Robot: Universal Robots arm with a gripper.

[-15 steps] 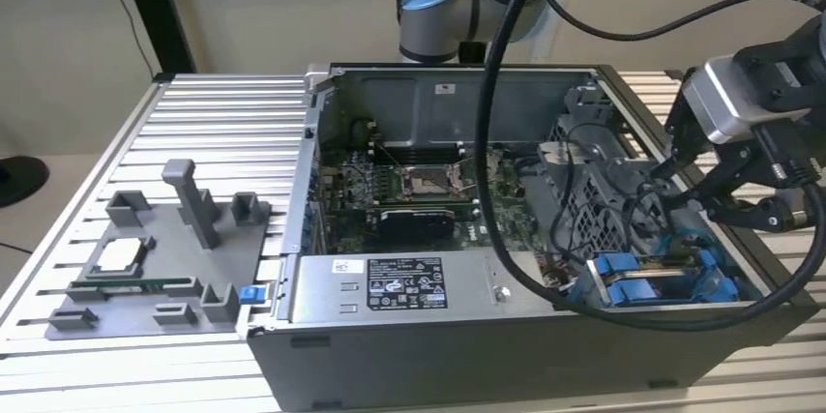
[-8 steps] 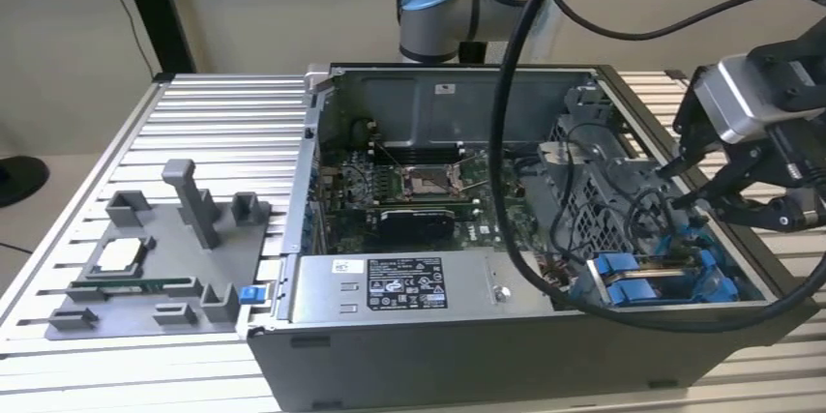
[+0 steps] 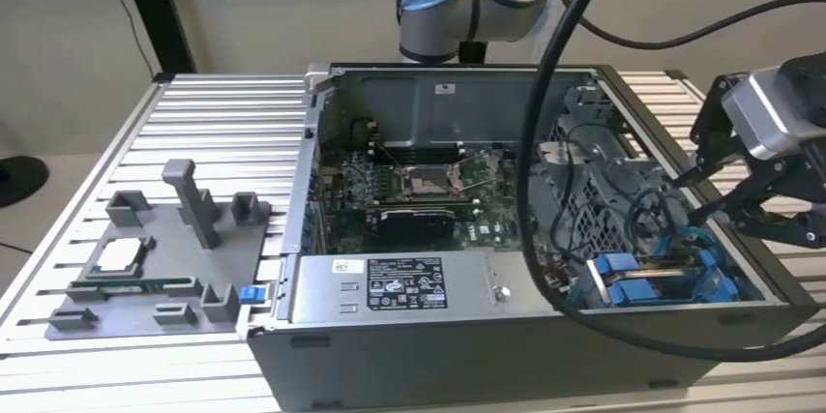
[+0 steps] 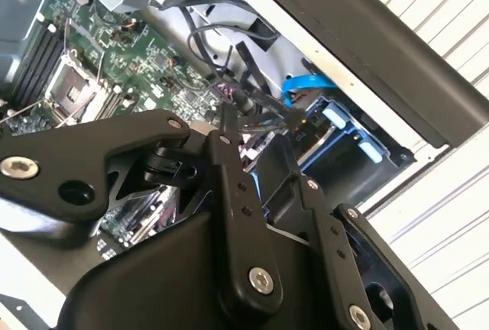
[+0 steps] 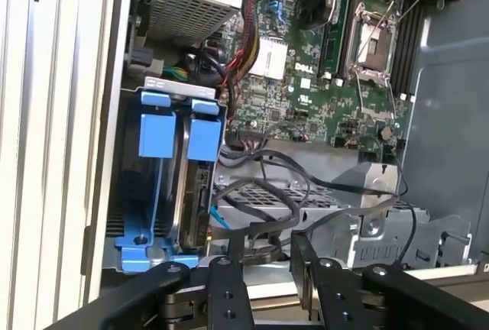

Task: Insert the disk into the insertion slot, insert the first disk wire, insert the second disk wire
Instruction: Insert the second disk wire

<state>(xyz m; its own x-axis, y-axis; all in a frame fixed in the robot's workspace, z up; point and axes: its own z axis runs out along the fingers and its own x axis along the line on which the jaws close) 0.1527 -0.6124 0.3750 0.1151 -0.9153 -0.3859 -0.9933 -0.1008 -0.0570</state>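
The disk [image 3: 661, 274] sits in its bright blue frame inside the insertion slot [image 3: 587, 282] at the case's corner on the exterior view's right. In the first wrist view the disk [image 5: 195, 192] stands edge-on between blue rails, under the slot's grey metal lip [image 5: 179, 85]. My gripper [image 3: 691, 200] hovers just above that corner, open. Loose black wires [image 5: 267, 166] loop between the gripper [image 5: 263, 252] and the disk, one strand crossing right at the fingertips. A blue cable [image 4: 306, 85] curves beside the blue frame [image 4: 344, 127], beyond the gripper [image 4: 256, 150].
The open computer case [image 3: 439, 74] lies on a ribbed aluminium table [image 3: 220, 132]. Motherboard [image 3: 413, 191] fills the middle, the grey power-supply box [image 3: 387, 287] the near side. A grey fixture tray [image 3: 142, 273] rests on the exterior view's left. A thick black hose [image 3: 555, 94] crosses the case.
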